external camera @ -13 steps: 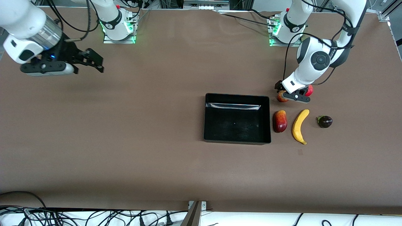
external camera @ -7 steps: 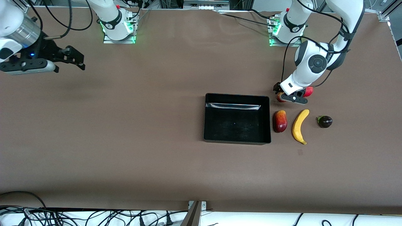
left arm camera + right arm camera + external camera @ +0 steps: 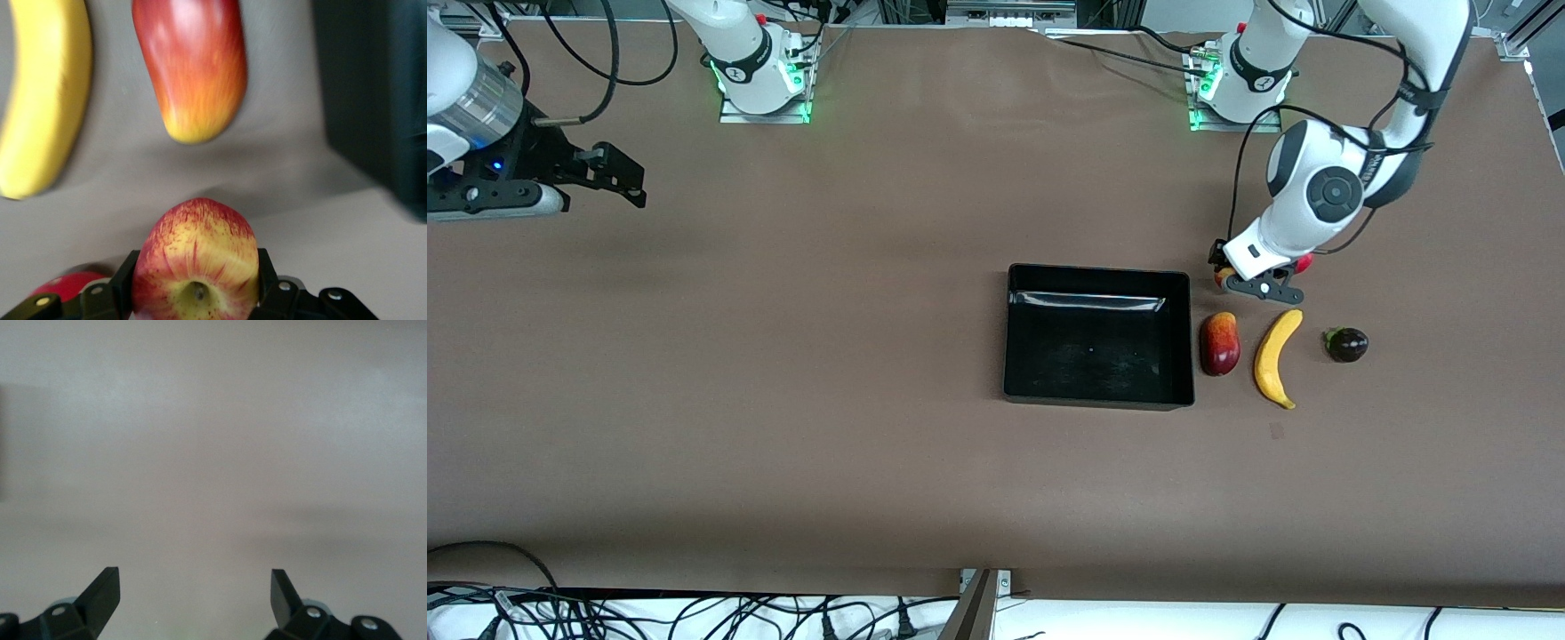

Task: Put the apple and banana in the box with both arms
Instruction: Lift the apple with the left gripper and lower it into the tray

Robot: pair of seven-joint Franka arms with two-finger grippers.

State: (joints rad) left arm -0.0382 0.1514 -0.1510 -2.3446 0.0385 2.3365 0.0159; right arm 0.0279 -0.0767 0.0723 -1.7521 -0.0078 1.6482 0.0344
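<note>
The apple [image 3: 195,263], red with yellow patches, sits between the fingers [image 3: 125,283] of my left gripper [image 3: 1238,277], which is shut on it. In the front view only the apple's edge [image 3: 1220,277] shows under the hand, beside the box's corner at the left arm's end. The yellow banana [image 3: 1276,357] lies on the table nearer the front camera than the apple; it also shows in the left wrist view [image 3: 43,100]. The black box [image 3: 1098,336] is empty. My right gripper [image 3: 624,176] is open and empty over bare table at the right arm's end.
An oblong dark red and orange fruit [image 3: 1219,343] lies between the box and the banana. A plain red round fruit [image 3: 1304,262] sits beside the left gripper. A dark purple fruit [image 3: 1346,344] lies beside the banana, toward the left arm's end.
My right gripper has drawn back toward its own end of the table. The left hand has shifted slightly at the apple, which shows less in the front view now.
</note>
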